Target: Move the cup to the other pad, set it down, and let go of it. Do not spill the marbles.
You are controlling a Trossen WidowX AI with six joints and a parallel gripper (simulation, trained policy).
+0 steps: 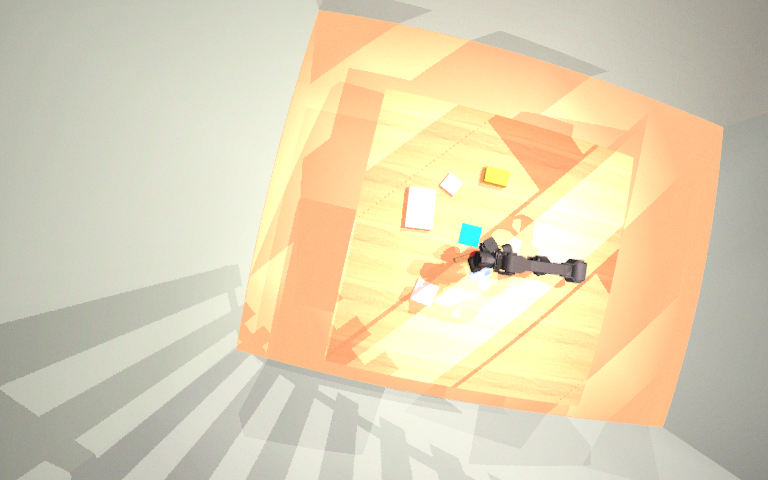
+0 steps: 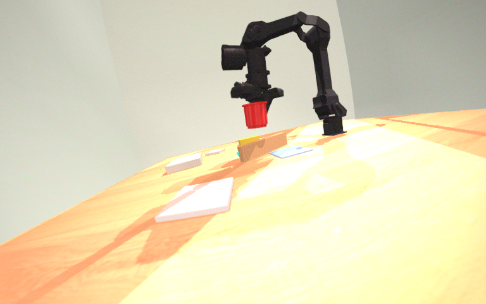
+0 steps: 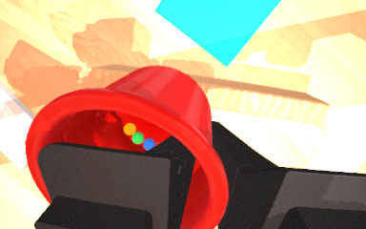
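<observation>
Red cup [image 1: 473,255] [image 2: 255,115] [image 3: 164,88]: airborne, near upright in the exterior view, lifted above the wooden barrier [image 2: 263,147] [image 3: 267,107]. Gripper [image 1: 481,261] [image 2: 266,104] [image 3: 204,127] clamped on the cup wall, one finger inside, other outside. Wrist view puts the pinch around 3 o'clock on the rim. Marbles inside: orange [image 3: 130,129], green [image 3: 137,138], blue [image 3: 149,144]; a reddish bit beside them, can't tell what.

Top view, from the gripper: cyan pad [image 1: 470,234] [image 2: 238,153] [image 3: 224,29] at 11 o'clock, blue pad [image 1: 480,274] [image 2: 290,152] at 6, yellow block [image 1: 496,176] [image 2: 249,140] farther off at 12. Cyan is presumably the target, so step in hand = carry across; release not done.

Handling, judged: light, stiff plastic, smooth enough to slip or swivel, not fragile. Wall pinch is off-centre, so load may sag to the far side; loose marbles would roll with any tilt. Keep this one-wall hold, mouth up, go slowly toward 11 o'clock, base well over the barrier top. Lower flat, then part fingers gently; inner finger could drag the rim on exit.
</observation>
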